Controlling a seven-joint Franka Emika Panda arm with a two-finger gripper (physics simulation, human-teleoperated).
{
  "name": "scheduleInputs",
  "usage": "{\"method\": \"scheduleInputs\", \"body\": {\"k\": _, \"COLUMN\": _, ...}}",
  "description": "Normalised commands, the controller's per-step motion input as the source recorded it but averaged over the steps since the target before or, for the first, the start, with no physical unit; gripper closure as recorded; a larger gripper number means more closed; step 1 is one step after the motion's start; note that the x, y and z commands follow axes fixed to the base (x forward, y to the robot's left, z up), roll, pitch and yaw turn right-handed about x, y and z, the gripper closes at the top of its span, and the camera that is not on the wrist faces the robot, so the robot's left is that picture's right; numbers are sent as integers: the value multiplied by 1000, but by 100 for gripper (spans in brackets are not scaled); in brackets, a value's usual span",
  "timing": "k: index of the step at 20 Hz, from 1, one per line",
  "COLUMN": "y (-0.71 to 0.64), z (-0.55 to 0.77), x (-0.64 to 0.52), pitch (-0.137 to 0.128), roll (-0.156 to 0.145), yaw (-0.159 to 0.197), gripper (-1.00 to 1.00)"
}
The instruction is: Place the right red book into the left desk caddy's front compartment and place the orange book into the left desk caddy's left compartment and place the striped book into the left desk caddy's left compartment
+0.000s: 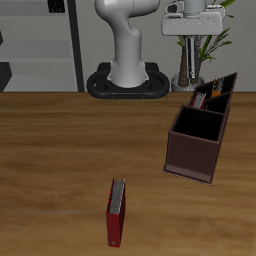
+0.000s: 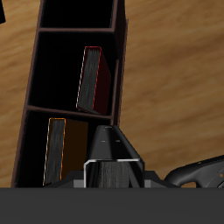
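The right red book is seen in the desk caddy, leaning against a divider in the middle one of the three compartments that the wrist view shows in a row. The orange book is stood upright in the end compartment next to it, with its pale page edge turned to one side. In the exterior view both are glimpsed as small patches of colour above the rim of the desk caddy.

Counted over both views: one caddy is on the table — a dark reddish-brown one. Three books can be made out: the bright red one, the orange one, and a longer, darker red book that lies alone well apart from the caddy, near the table's front edge.

The gripper is held high above the caddy. The fingers cannot be told apart — a dark grey shape fills the space before the wrist camera, over the orange book's compartment. Whether it is the striped book, and whether anything is gripped, cannot be told.
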Motion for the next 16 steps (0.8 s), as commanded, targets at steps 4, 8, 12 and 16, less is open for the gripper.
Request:
{"method": "scheduleInputs", "body": {"k": 4, "y": 303, "z": -46, "x": 54, "pitch": 16, "roll": 55, "yaw": -7, "gripper": 100}}
{"method": "scheduleInputs", "body": {"k": 8, "y": 74, "z": -55, "x": 127, "pitch": 9, "roll": 4, "yaw": -31, "gripper": 100}}
{"method": "scheduleInputs", "body": {"k": 12, "y": -82, "z": -56, "x": 201, "pitch": 12, "roll": -5, "yaw": -52, "gripper": 100}}
{"method": "scheduleInputs", "body": {"k": 16, "y": 52, "z": -71, "x": 78, "pitch": 7, "roll": 14, "yaw": -30, "gripper": 100}}
